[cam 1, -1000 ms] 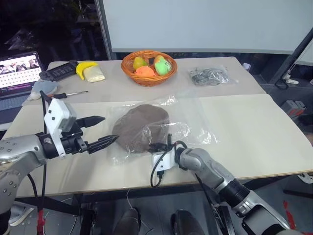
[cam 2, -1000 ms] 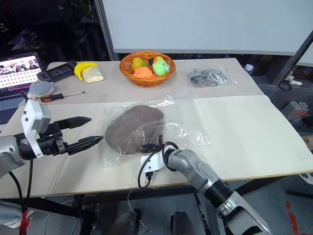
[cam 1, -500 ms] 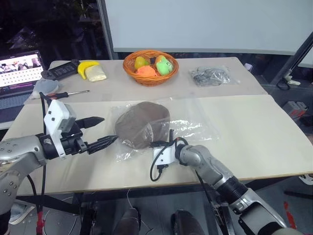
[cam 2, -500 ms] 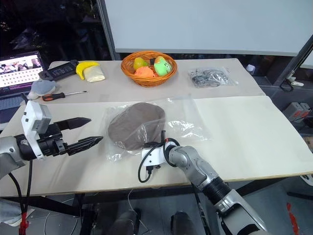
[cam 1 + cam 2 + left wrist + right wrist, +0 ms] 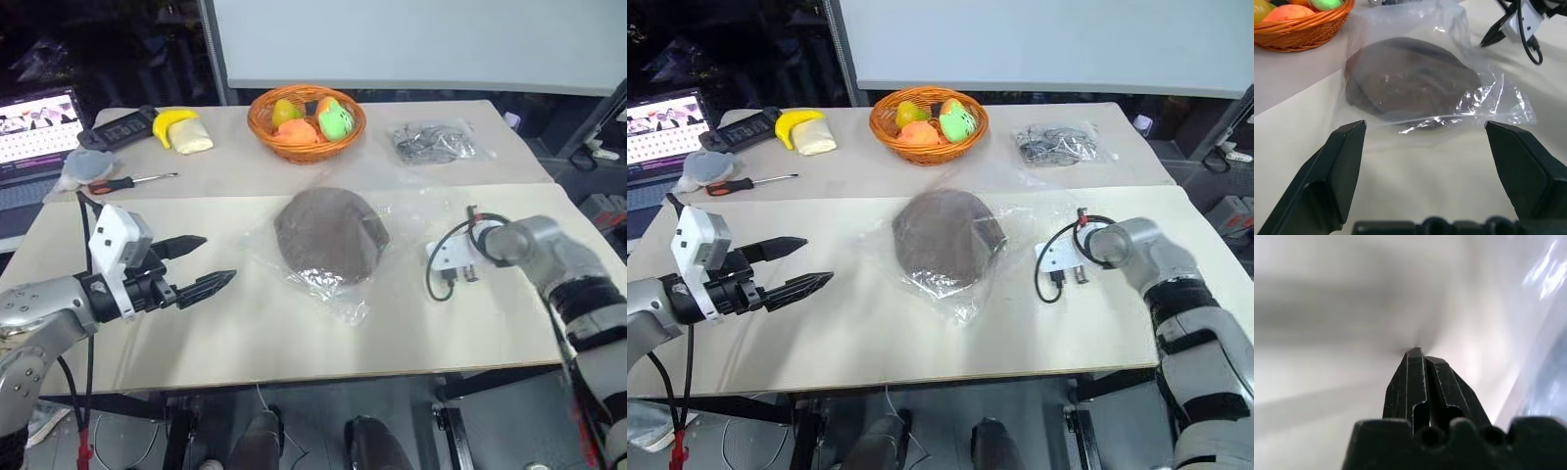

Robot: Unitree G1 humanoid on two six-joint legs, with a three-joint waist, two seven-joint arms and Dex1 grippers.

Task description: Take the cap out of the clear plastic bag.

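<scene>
Since a second ago the right end effector (image 5: 1422,355) has swung away from the bag's near edge to the right, and the clear plastic bag (image 5: 345,294) with the cap (image 5: 329,235) inside has slid and turned with it on the worktop (image 5: 245,323). That end effector's fingers are pressed together, and I cannot tell whether they pinch any film. The left end effector (image 5: 211,262) hangs with its fingers spread wide, empty. The cap lies between the two, to the right of the left end effector and straight ahead of its gap, its long axis running across that gap. By my judgement the left arm is better placed to reach in.
</scene>
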